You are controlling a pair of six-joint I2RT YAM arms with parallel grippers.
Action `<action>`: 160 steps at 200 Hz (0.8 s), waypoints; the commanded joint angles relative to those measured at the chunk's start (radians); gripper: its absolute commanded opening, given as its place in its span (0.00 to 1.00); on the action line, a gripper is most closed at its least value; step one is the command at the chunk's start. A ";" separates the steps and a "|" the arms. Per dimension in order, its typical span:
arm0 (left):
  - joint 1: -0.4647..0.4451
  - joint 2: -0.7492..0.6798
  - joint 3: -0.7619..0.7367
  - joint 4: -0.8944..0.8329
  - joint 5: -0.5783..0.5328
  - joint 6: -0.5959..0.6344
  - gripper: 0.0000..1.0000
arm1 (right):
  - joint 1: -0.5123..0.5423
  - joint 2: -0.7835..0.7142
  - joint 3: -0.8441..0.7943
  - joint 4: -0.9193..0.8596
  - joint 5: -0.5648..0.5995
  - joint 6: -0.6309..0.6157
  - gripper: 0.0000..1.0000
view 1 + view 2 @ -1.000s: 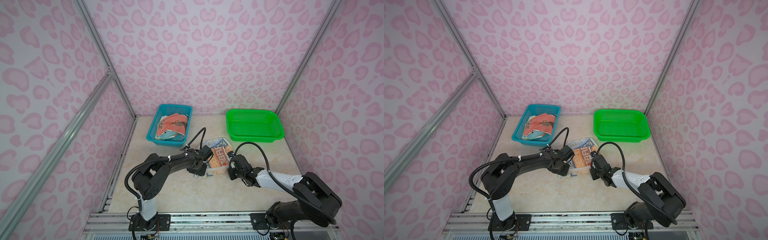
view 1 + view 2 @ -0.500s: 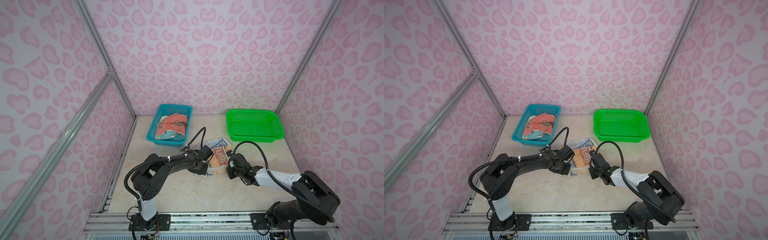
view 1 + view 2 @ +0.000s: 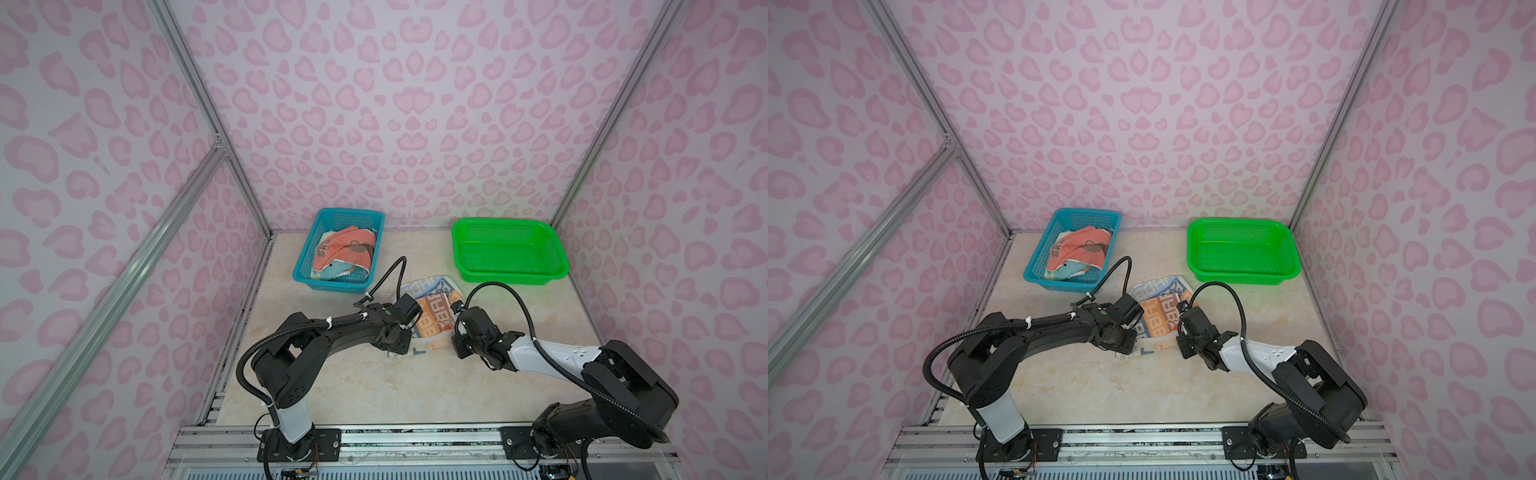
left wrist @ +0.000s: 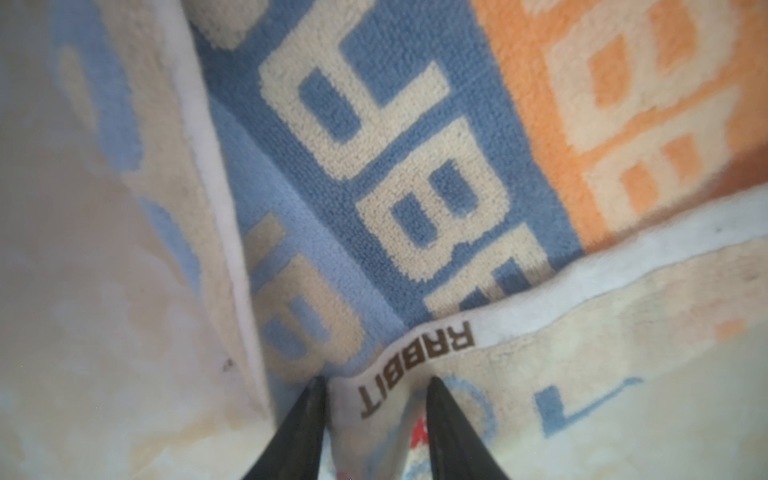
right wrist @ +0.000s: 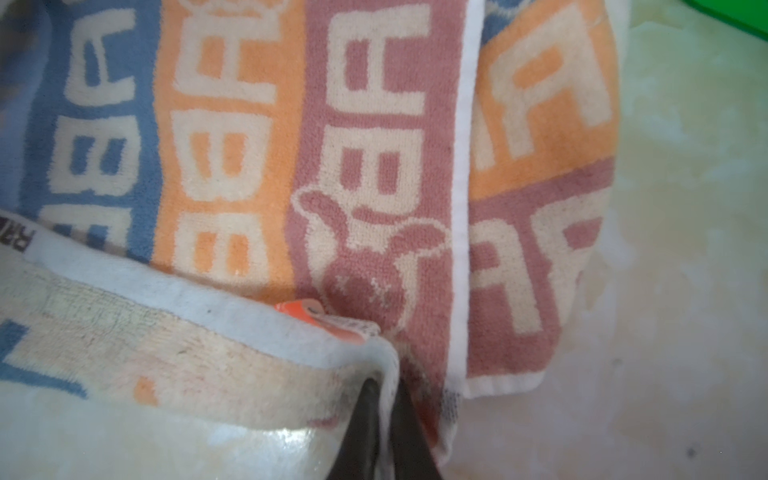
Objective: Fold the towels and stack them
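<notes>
Left wrist view gives you the left pincer (image 4: 376,380) with its black fingers (image 4: 307,419) standing apart and the white hem of the striped blue-orange-pink terry towel lettered RABBIT (image 4: 415,166) bunched between them. You cannot tell whether they pinch it or merely flank it, and the frame cuts off the finger bases.

In the right wrist view the right pincer (image 5: 384,390) is clenched on that towel's turned-up near hem, just beside a small orange tag (image 5: 307,311).

In both top views the wrists cover the pincer tips and much of the towel's near edge. The towel (image 3: 432,320) lies mid-scene on the beige marbled desk (image 3: 374,386), between the arms, with its pale back showing along the near strip.

Far left, the blue plastic mesh basket (image 3: 309,257) holds a coral terry towel (image 3: 353,245) over a light-blue terry towel (image 3: 336,271); anything beneath them is buried. Far right, the green plastic mesh basket (image 3: 511,277) sits just beside the striped towel's far right corner.

You have open desk on the near side in front of both arms, and between the baskets.
</notes>
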 commanded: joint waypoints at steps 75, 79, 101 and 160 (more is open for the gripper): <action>0.003 -0.042 0.008 -0.006 0.016 -0.026 0.05 | 0.007 0.005 0.007 -0.005 0.017 -0.005 0.09; 0.003 -0.045 0.011 -0.006 0.013 -0.024 0.02 | 0.009 0.003 0.008 -0.005 0.017 -0.005 0.09; 0.002 -0.070 0.017 -0.006 -0.015 -0.020 0.02 | 0.010 -0.008 0.011 -0.011 0.019 -0.004 0.04; 0.002 -0.180 0.105 0.015 -0.214 0.000 0.02 | 0.007 -0.126 0.134 -0.119 0.051 -0.063 0.00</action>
